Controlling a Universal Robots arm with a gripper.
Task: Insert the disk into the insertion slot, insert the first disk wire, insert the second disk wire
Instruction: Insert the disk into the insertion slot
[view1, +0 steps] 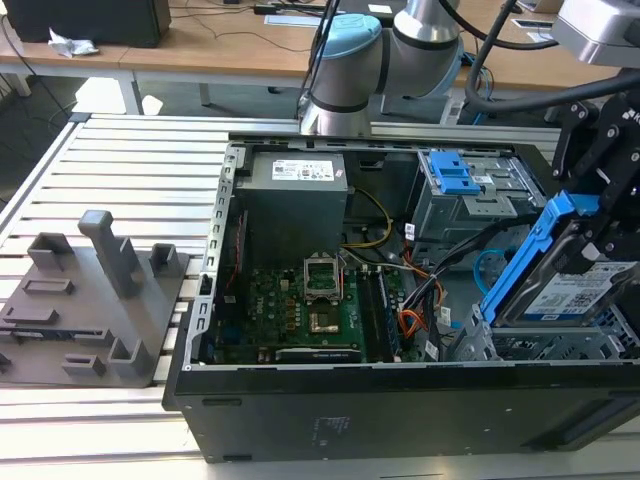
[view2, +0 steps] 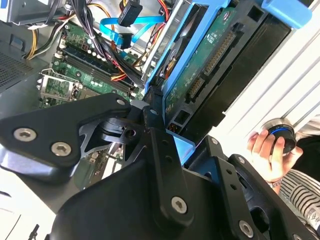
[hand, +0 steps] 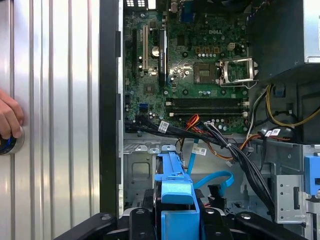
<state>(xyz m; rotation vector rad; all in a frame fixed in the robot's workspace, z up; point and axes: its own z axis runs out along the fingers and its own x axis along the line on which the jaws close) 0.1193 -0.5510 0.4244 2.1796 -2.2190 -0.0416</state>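
The fingers (hand: 140, 220) of the gripper (hand: 177, 225) clamp from both sides on the blue frame of the disk (view1: 572, 292), holding it tilted just above the insertion slot (view1: 520, 345), with the second disk wire (view1: 484, 268) looping loose beside it inside the computer case (view1: 400, 410).

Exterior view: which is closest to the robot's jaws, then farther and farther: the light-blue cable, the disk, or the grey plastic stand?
1. The disk: gripped, at the exterior view's right.
2. The light-blue cable: inside the case, slightly leftward.
3. The grey plastic stand: outside the case, far left.
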